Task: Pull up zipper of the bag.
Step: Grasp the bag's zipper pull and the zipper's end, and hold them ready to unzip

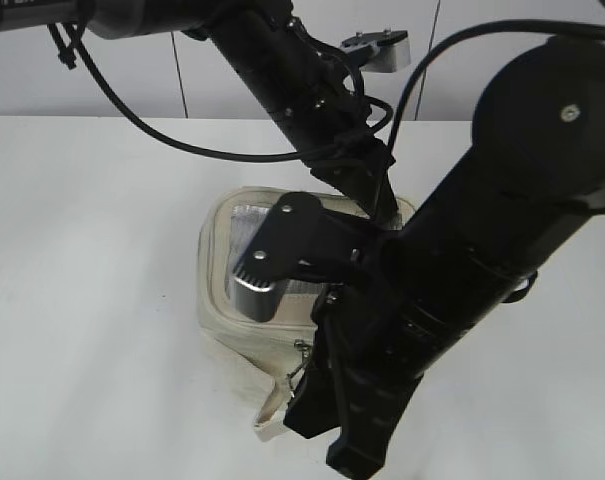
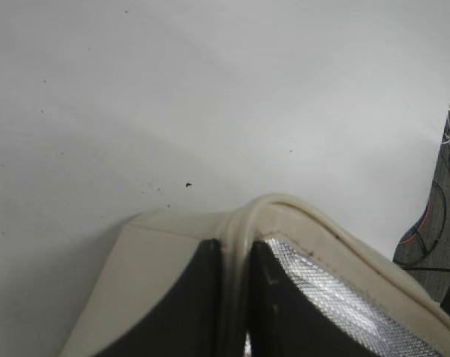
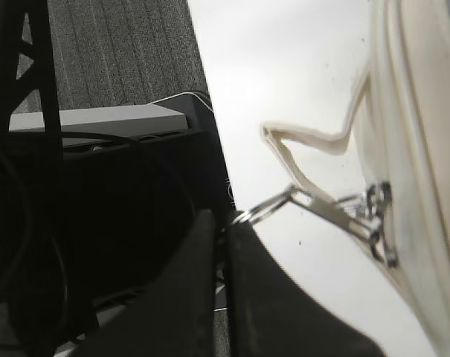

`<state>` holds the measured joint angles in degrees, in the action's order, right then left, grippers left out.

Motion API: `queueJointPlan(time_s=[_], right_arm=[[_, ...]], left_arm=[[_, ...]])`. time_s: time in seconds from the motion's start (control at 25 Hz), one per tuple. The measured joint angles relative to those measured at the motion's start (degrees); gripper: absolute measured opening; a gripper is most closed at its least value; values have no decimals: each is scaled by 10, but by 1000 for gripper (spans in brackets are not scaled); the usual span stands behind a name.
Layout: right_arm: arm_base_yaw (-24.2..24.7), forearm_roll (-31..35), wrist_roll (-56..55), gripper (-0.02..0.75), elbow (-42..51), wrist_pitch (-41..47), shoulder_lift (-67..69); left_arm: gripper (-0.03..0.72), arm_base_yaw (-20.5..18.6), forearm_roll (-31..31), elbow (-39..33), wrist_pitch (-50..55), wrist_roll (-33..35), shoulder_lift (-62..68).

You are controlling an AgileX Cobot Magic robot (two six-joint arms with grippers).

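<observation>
The cream bag [image 1: 232, 330] stands mid-table, its silver-grey lid panel [image 1: 244, 228] partly hidden by my arms. My left gripper [image 1: 386, 212] is at the bag's far right corner. In the left wrist view it [image 2: 236, 249] is shut on the cream rim of the bag [image 2: 165, 253], beside the silver panel [image 2: 336, 297]. My right gripper [image 1: 300, 400] is at the bag's near side. In the right wrist view it [image 3: 226, 223] is shut on the ring pull [image 3: 268, 206] of the zipper slider [image 3: 373, 214], pulled taut away from the bag [image 3: 425, 134]. The slider also shows in the exterior view [image 1: 302, 350].
A loose cream strap end [image 3: 314, 140] sticks out beside the slider and hangs at the bag's near corner [image 1: 270, 415]. The white table [image 1: 92, 300] spreads to the left. The table's front edge [image 3: 210, 126] is close to the right gripper, with dark floor and cables beyond.
</observation>
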<state>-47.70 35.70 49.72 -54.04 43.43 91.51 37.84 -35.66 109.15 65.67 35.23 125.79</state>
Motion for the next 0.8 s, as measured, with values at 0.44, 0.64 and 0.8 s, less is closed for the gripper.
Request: queueJointPlan(time_s=[0.44, 0.64, 0.8], right_arm=[[-15, -21, -123, 131, -13, -4, -3], [-16, -73, -256, 408, -13, -27, -54], [-16, -136, -341, 572, -13, -20, -99]], left_arm=[[78, -1, 4, 0, -3, -1, 0], [151, -1, 25, 0, -3, -5, -10], [295, -2, 66, 0, -2, -7, -36]])
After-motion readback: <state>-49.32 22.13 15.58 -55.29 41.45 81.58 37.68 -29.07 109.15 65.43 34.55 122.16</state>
